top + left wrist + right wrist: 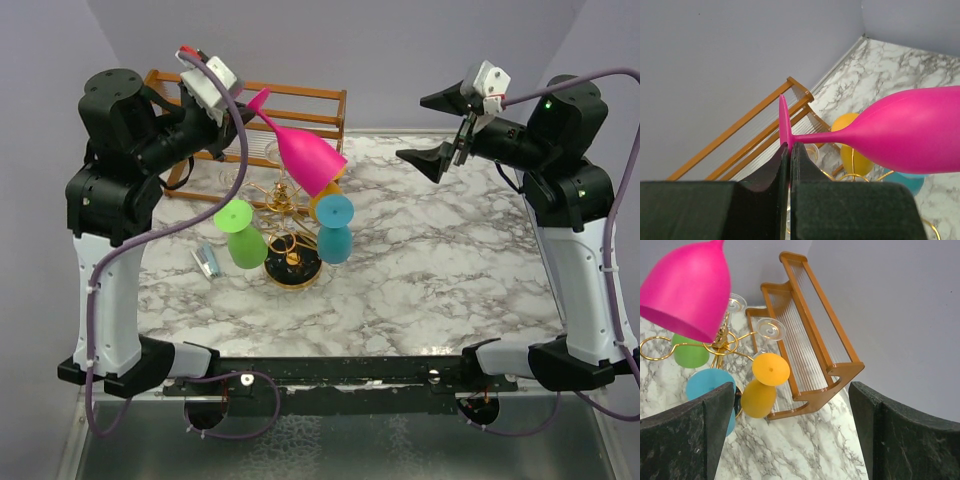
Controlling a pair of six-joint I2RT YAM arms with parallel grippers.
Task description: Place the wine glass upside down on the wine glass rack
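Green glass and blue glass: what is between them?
The wine glass rack, its gold post and looped arms over a round black base, stands between the green glass and the blue glass; the top view shows it.

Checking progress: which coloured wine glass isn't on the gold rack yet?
The pink wine glass: the left gripper holds its foot above the gold rack; the green glass, blue glass and orange glass hang on it.

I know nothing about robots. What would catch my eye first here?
A bright pink wine glass, pinched near its foot by the left gripper, hangs tilted, bowl down, above a small gold wire rack mid-table. A green glass and a teal glass already hang upside down on it, while the right gripper gapes open, empty, at the right.
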